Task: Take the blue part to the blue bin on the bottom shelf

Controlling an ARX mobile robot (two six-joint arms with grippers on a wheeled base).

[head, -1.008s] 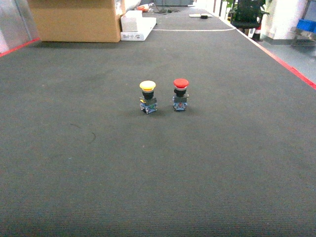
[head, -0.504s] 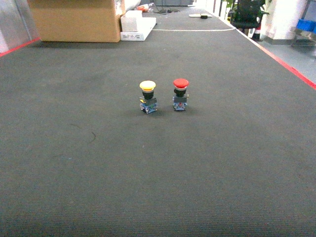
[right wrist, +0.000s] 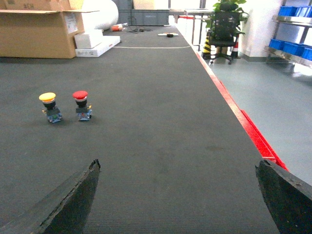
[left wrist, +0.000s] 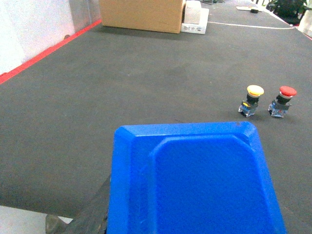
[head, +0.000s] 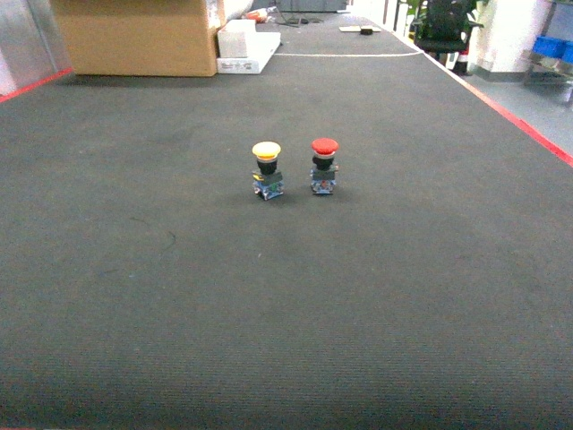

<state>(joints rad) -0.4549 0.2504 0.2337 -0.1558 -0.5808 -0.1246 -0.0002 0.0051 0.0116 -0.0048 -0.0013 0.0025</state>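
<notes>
1. Filling the near left-wrist view: blue bin (left wrist: 195, 180), apparently carried by the left gripper; jaws hidden.
2. Right gripper (right wrist: 178, 195): fingers spread wide, empty.
3. Yellow button (head: 267, 169) and red button (head: 324, 165): upright side by side, far on the mat (head: 134, 269).

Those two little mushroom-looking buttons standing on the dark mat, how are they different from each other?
The yellow-capped button has a yellow top, the red-capped button a red one. In the head view the yellow one stands left of the red one and its base looks turned slightly, while the red one's sits squarer. Both stand upright on the dark mat, apart, with black necks and bluish bases.

Two push-buttons (head: 267, 169) (head: 324, 166), perhaps one blue bin (left wrist: 195, 180)
</notes>
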